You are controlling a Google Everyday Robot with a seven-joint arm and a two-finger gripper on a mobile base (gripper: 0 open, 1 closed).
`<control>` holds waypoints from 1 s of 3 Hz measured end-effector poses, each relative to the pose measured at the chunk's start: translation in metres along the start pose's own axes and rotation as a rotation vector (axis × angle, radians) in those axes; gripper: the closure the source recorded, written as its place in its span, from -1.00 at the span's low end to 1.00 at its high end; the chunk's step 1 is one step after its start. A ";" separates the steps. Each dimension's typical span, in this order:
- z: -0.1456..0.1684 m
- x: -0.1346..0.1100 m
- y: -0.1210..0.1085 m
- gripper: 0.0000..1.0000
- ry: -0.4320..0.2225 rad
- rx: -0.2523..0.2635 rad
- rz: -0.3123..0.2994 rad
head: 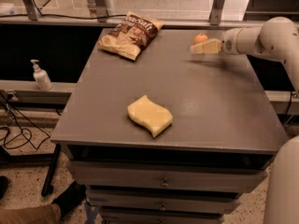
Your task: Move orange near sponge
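The sponge (150, 115) lies on the table (219, 111) toward its front edge, and the crisp bag (131, 33) lies at the far left corner. The orange (200, 38) sits by the far edge to the right, with the gripper (195, 48) just before it, perhaps touching. A pump bottle (41, 76) stands left of the table.
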State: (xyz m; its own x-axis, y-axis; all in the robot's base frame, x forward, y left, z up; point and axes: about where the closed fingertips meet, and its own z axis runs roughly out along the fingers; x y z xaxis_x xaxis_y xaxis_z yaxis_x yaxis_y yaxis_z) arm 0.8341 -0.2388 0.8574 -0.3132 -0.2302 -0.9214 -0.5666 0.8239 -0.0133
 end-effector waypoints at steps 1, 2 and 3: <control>0.022 0.003 -0.006 -1.00 0.007 -0.015 0.013; 0.031 0.005 -0.009 -0.63 0.012 -0.023 0.022; 0.029 0.004 -0.011 -0.16 0.016 -0.025 0.022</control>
State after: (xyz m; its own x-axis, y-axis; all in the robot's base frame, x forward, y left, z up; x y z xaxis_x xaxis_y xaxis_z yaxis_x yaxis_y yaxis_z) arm 0.8611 -0.2344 0.8423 -0.3380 -0.2203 -0.9150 -0.5782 0.8157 0.0172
